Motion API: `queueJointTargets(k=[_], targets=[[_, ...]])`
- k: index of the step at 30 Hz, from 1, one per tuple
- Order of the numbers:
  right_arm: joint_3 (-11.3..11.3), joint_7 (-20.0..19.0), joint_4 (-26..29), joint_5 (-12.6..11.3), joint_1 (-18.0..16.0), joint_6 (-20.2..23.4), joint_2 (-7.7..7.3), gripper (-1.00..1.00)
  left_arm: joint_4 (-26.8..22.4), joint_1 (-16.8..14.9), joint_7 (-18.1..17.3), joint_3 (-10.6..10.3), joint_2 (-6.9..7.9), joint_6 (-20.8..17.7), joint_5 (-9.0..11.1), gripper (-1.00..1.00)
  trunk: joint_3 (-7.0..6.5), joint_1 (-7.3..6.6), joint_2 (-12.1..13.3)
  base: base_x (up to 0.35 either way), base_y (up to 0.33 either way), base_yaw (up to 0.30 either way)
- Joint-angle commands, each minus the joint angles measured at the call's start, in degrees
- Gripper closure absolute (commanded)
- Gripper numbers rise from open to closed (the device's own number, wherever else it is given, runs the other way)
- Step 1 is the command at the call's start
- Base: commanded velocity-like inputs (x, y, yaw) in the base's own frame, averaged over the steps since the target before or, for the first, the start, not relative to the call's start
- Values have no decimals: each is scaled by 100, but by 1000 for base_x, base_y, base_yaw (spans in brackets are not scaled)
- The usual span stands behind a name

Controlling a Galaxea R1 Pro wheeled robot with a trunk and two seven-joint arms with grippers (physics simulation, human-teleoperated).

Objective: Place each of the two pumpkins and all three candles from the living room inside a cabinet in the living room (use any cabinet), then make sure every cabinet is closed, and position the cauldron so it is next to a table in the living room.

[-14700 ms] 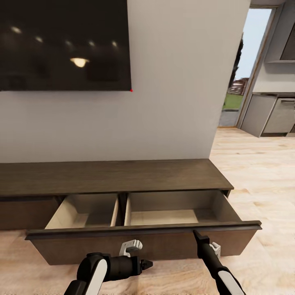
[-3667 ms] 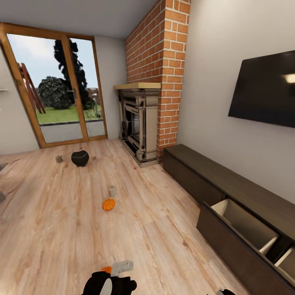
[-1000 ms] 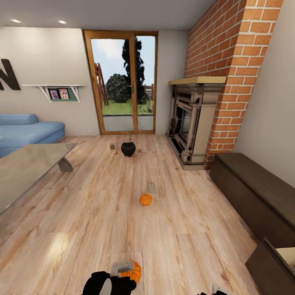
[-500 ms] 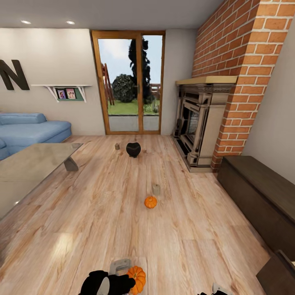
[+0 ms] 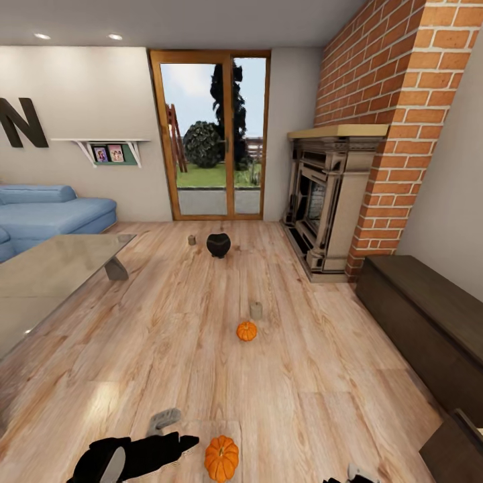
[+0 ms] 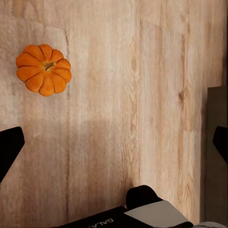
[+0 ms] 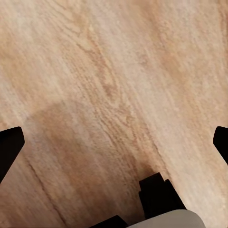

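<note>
A: Which step is this?
B: Fetching the nearest pumpkin (image 5: 221, 457). It sits on the floor (image 5: 302, 376), just beside the left gripper (image 6: 114, 142), whose fingers are spread wide and empty.
A: Next?
B: Probably centre over it, lower, pinch.

Pumpkin (image 6: 43, 69) lies on plank floor (image 6: 142, 95).

Lettering I can read

A big dark letter "N" (image 5: 22, 123) hangs on the pale wall, far ahead of my fingers and off to my left, above the blue sofa (image 5: 47, 213). On my own left arm's casing (image 6: 114, 220), just behind my fingers, pale letters read upside down as "GALA", the rest cut off.
</note>
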State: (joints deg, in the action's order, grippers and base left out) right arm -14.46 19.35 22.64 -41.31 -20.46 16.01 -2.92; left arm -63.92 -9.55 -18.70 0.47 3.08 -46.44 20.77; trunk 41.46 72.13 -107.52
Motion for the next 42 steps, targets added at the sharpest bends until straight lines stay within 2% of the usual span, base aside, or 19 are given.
queueJointTargets(k=[1, 19, 42], targets=[[-41, 44, 39, -43, -2, 25, -7, -100, -21, -3, -24, 19, 3, -34, 2, -100, 6, -1, -3, 0, 0, 0], [-5, 34, 179, -44, -2, 25, -7, -100, -85, -6, -56, 50, 0, -24, 5, -100, 6, -1, -3, 0, 0, 0], [-66, 12, 184, -44, -2, 31, -11, -100, -85, -3, -72, 41, -9, 3, -7, -100, 419, 505, -925, 0, 0, 0]])
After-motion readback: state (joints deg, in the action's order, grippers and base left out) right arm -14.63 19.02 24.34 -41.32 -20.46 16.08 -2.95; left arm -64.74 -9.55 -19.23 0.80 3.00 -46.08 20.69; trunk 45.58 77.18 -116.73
